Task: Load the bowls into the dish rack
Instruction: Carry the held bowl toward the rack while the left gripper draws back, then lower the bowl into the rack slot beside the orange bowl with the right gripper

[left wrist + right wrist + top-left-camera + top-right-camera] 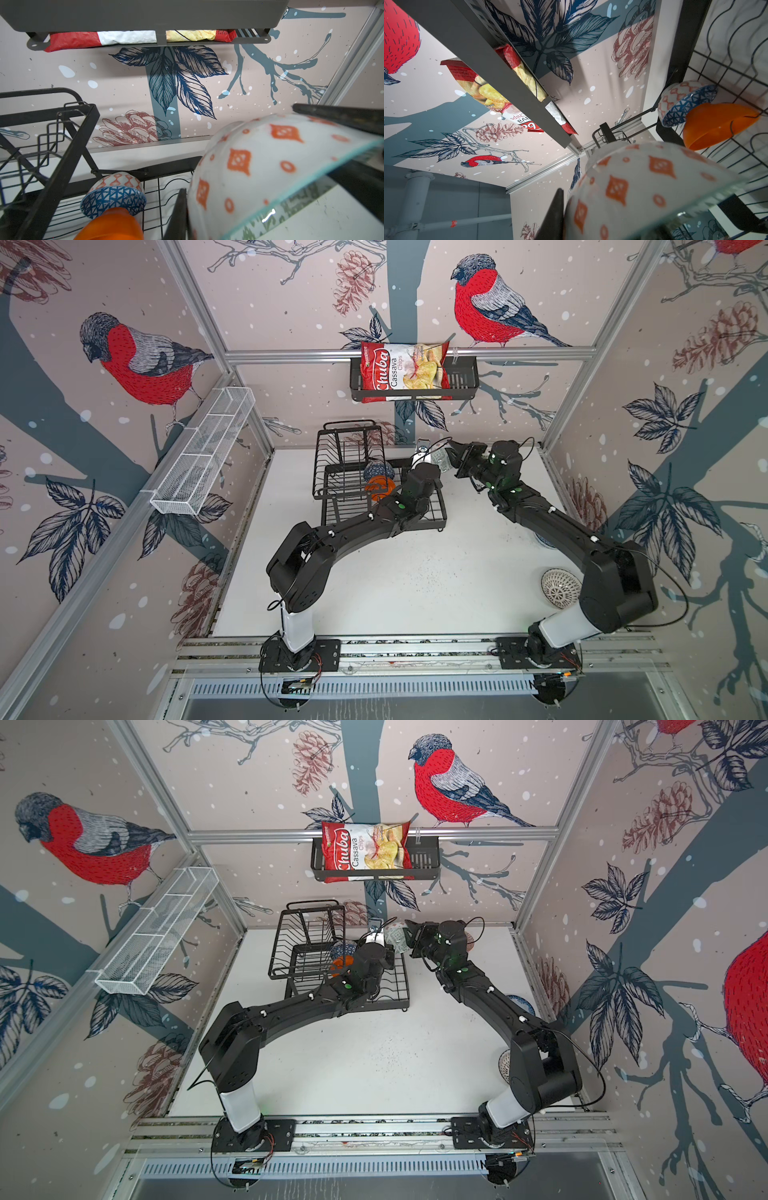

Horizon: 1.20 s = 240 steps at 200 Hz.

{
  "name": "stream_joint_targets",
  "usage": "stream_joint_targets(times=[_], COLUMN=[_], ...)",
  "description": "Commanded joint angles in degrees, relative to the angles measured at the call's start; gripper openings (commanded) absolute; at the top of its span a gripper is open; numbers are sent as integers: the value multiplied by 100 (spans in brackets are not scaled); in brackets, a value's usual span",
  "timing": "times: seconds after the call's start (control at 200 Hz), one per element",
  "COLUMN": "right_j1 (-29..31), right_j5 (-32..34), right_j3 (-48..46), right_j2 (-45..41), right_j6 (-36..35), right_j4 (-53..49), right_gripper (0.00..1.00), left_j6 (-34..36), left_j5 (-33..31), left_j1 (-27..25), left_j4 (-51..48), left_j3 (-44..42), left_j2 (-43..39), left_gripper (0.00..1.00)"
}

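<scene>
black-fingered, the left gripper (430, 457) is clamped on the rim of the diamond bowl (259, 166). the right gripper (454, 449) grips the same bowl from the opposite side, one finger (555, 209) flat against its outer wall. the bowl is held tilted off the table, just beside the back right corner of the dish rack (357, 467), outside it. it is white with orange diamonds and rings, with a pale teal lip and a grey-green inside.

in the rack's wavy base two bowls lean one against the other: the red-patterned bowl (118, 179), blue inside (113, 199), and the plain orange bowl (112, 226).

below lies the white table (395, 585), faintly speckled, boxed in by aluminium posts and bullfinch wallpaper. on the back rail a shelf basket (463, 383) holds a chips bag (399, 369). a white mesh basket (199, 464) hangs on the left wall.

the right arm covers part of the lattice bowl (559, 587) and nearly all of the blue-flowered bowl (519, 1002).
</scene>
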Motion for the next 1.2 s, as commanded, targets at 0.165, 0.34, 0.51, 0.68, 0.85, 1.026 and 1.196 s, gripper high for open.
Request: stream_joint_targets(times=[0.165, 0.34, 0.51, 0.68, 0.85, 1.026, 1.196], right_j1=[147, 207, 249, 337, 401, 411, 441], right_j5=[-49, -2, -34, -27, 48, 57, 61], right_j3=[-60, -43, 64, 125, 32, 50, 72], right_j2=[29, -40, 48, 46, -65, -75, -67], right_j6=[-229, -327, -342, -391, -422, -409, -436], right_j4=[22, -290, -293, -368, -385, -400, -346], right_gripper=[4, 1, 0, 0, 0, 0, 0], left_j6=[177, 247, 307, 404, 370, 361, 339], left_j5=[-231, -415, -370, -462, -401, -404, -341], left_j1=[-106, -235, -273, -286, -288, -287, -286], left_j4=[427, 490, 575, 779, 1003, 1018, 994], left_j3=[-235, -326, -436, -528, -710, -747, -704], left_j2=[-326, -426, -475, -550, -653, -688, -702], left_gripper=[0, 0, 0, 0, 0, 0, 5])
